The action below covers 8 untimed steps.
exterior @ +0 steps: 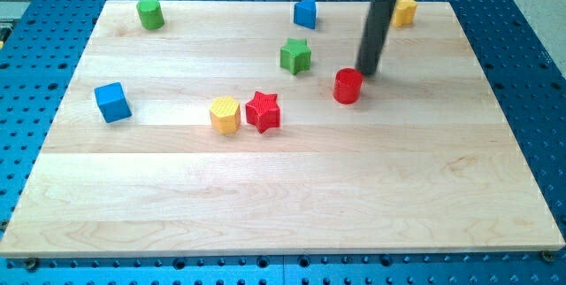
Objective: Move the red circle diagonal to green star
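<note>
The red circle [348,86] is a short red cylinder standing on the wooden board, below and to the right of the green star [295,56]. A clear gap lies between the two. My tip [365,72] is just above and to the right of the red circle, close to it; I cannot tell whether it touches. The rod rises from there to the view's top.
A red star [263,111] and a yellow hexagon block [225,114] sit side by side left of the red circle. A blue cube [112,102] is at the left. A green cylinder [149,13], a blue block [305,12] and a yellow block [405,11] line the board's top edge.
</note>
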Each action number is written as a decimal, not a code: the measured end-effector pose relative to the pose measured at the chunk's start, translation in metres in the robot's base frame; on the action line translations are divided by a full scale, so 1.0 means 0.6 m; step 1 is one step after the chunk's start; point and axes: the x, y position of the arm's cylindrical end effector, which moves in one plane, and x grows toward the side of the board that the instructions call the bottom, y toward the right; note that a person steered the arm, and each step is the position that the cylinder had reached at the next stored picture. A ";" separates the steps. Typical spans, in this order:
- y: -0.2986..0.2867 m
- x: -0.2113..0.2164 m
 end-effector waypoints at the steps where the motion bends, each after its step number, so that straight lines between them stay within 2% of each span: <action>1: -0.066 0.073; 2: -0.025 0.110; 3: -0.079 0.124; 4: -0.043 0.135; 5: 0.010 0.180; 6: 0.005 0.202; 7: -0.026 0.266; 8: 0.044 0.285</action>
